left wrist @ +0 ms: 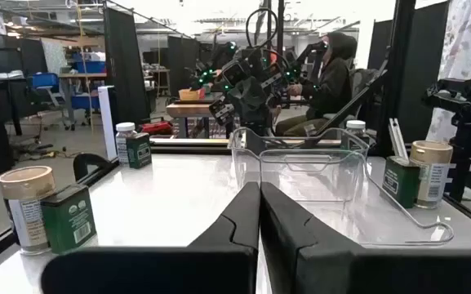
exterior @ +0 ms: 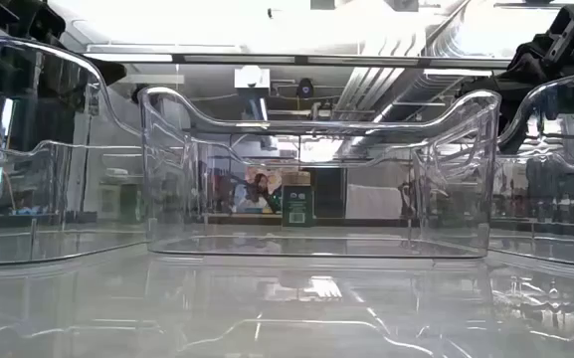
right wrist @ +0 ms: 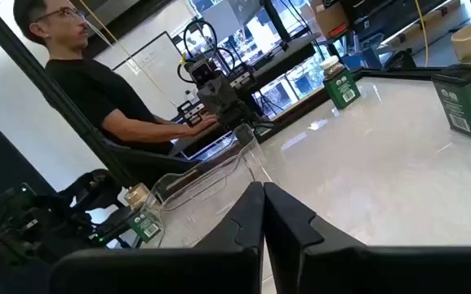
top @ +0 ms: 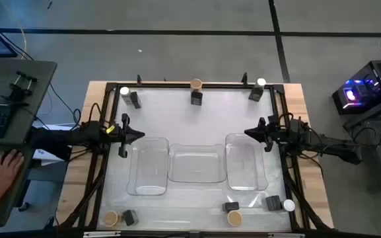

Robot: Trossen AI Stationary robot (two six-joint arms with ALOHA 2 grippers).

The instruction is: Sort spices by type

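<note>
Stage: by my reading the sorting has not begun; none of the spices sits in a tray.
Trays: three clear trays stand side by side mid-table, the left tray (top: 148,166), the middle tray (top: 194,164) and the right tray (top: 245,162); all look empty from above, and the low view shows nothing inside the middle one.
Spices, far edge: three small groups along the far rim, a white-lidded jar (top: 124,91) next to a black box (top: 135,99) at the left corner, a tan-topped jar (top: 195,84) with another black box just in front of it in the middle, and a white-lidded jar with a black box at the right corner.
Spices, near edge: a tan-topped jar (top: 111,217) beside a black box at the left; toward the right a tan-topped jar, two black boxes and a white-lidded jar (top: 288,205) close together.
Mix: every group holds more than one kind, so each piece remains to be moved.
Left gripper (top: 139,135): fingers pressed together, empty, hovering just left of the left tray.
Right gripper (top: 248,132): fingers together, empty, over the far edge of the right tray.
Person: a hand (top: 4,168) rests at the desk to the left, clear of the table.
Left to do: everything, as I judge it: each kind to its own tray.
</note>
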